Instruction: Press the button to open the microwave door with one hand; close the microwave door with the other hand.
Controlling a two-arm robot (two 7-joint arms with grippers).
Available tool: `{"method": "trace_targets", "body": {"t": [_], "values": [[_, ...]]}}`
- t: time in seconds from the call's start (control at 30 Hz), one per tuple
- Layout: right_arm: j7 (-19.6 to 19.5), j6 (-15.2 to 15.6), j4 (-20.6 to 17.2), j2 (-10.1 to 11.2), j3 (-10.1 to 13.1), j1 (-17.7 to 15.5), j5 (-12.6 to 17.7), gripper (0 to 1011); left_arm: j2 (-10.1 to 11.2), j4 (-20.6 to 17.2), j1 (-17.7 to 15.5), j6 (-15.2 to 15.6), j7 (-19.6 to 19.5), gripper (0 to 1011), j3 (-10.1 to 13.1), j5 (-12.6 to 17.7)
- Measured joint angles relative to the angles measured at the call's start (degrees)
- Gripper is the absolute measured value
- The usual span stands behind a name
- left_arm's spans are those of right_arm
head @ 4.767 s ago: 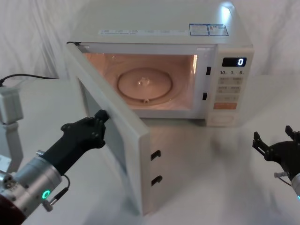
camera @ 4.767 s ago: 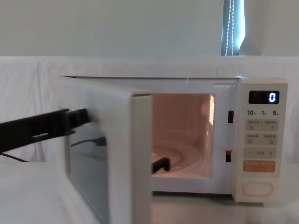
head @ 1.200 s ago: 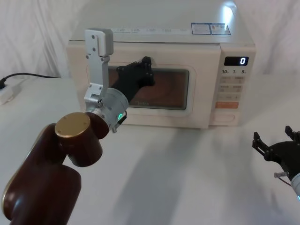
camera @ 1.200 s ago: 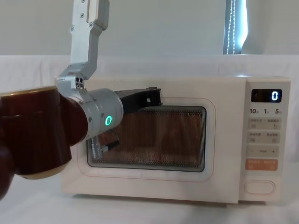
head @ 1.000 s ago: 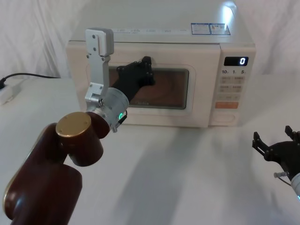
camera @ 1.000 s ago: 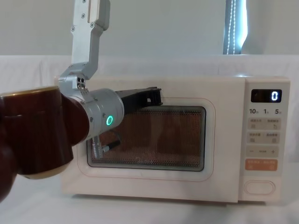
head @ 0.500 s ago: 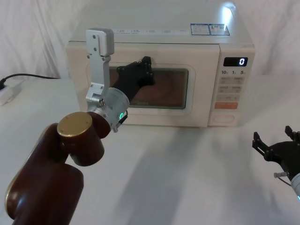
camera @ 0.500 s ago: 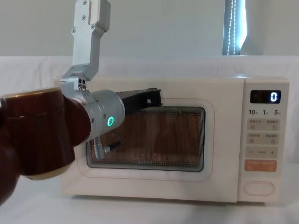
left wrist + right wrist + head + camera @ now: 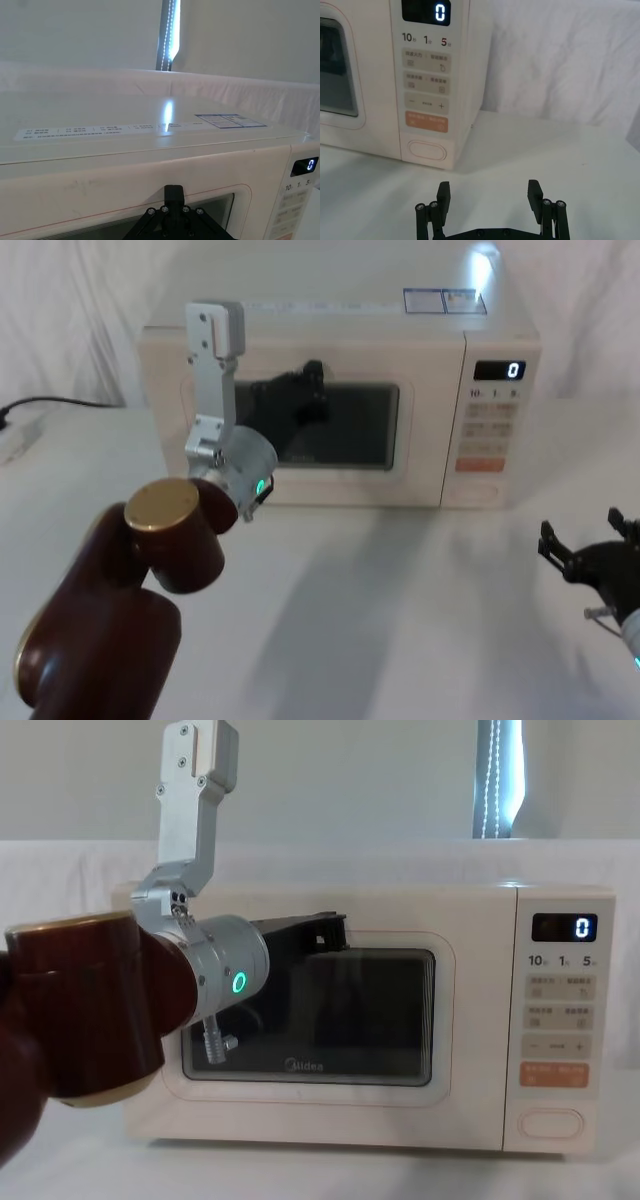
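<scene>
The cream microwave (image 9: 340, 315) stands at the back of the table with the microwave door (image 9: 452, 1020) flush against its body and the window dark. My left gripper (image 9: 312, 377) is shut, its tip resting at the upper edge of the door's window frame (image 9: 335, 928); the left wrist view has that tip (image 9: 173, 192) against the door's top. The wide pill-shaped button (image 9: 426, 150) sits untouched at the bottom of the control panel (image 9: 550, 1123). My right gripper (image 9: 489, 192) hovers open over the table at the front right (image 9: 583, 532), well short of the panel.
An orange rectangular button (image 9: 426, 122) lies just above the pill button, and the display (image 9: 580, 928) reads 0. A black cable (image 9: 50, 403) runs off at the far left. White cloth covers the table and backdrop. My left arm's brown elbow (image 9: 160, 540) fills the front left.
The door, wide open 4.8 s ago, is shut with my left gripper against it. In the last half second the lit window went dark. The right gripper stayed still.
</scene>
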Motion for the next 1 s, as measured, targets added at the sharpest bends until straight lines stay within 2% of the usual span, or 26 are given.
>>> {"method": "trace_targets", "body": {"t": [0.43,0.73,1.0], "values": [[0.0,0.0,0.0,0.0,0.0,0.0,0.0,1002,-0.1,-0.72,0.33,0.7,0.07,0,-0.38,-0.11],[0.0,0.0,0.0,0.0,0.0,0.0,0.0,1002,0.87,-5.47,2.78,2.87,-0.05,0,-0.39,-0.97],[0.0,0.0,0.0,0.0,0.0,0.0,0.0,1002,3.37,-10.97,6.07,4.28,-1.05,0,-0.41,-2.04]]}}
